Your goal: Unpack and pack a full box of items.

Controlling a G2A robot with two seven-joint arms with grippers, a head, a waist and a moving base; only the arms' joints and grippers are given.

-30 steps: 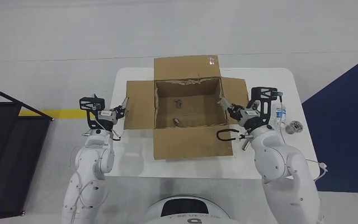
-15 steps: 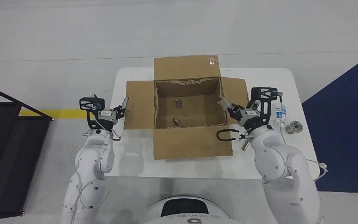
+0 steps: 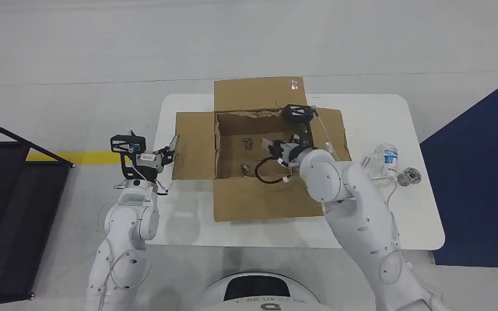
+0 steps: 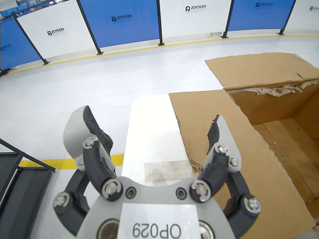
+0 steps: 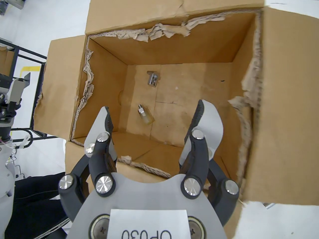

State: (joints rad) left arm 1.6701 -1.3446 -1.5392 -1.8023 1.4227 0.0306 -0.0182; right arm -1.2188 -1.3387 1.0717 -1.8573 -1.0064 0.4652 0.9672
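Observation:
An open cardboard box (image 3: 261, 200) stands in the middle of the white table (image 3: 373, 210), all flaps folded out. On its floor lie a small metal bracket (image 3: 248, 142) (image 5: 152, 78) and a small glass bottle (image 3: 245, 168) (image 5: 145, 115) on its side. My right gripper (image 3: 274, 148) (image 5: 153, 106) hangs open above the box's inside, to the right of the bottle and apart from it, nothing between its fingers. My left gripper (image 3: 171, 148) (image 4: 151, 113) is open and empty beside the box's left flap (image 4: 199, 115), over the table's left edge.
A clear plastic bottle (image 3: 387, 155) and a small round item (image 3: 410, 176) rest on the table right of the box. The box's inner rims are torn and ragged (image 5: 162, 29). A black rack (image 3: 23, 202) stands on the floor to the left.
My right arm has swung from the box's right flap to above the box's inside, uncovering the plastic bottle on the table. The left arm has not moved.

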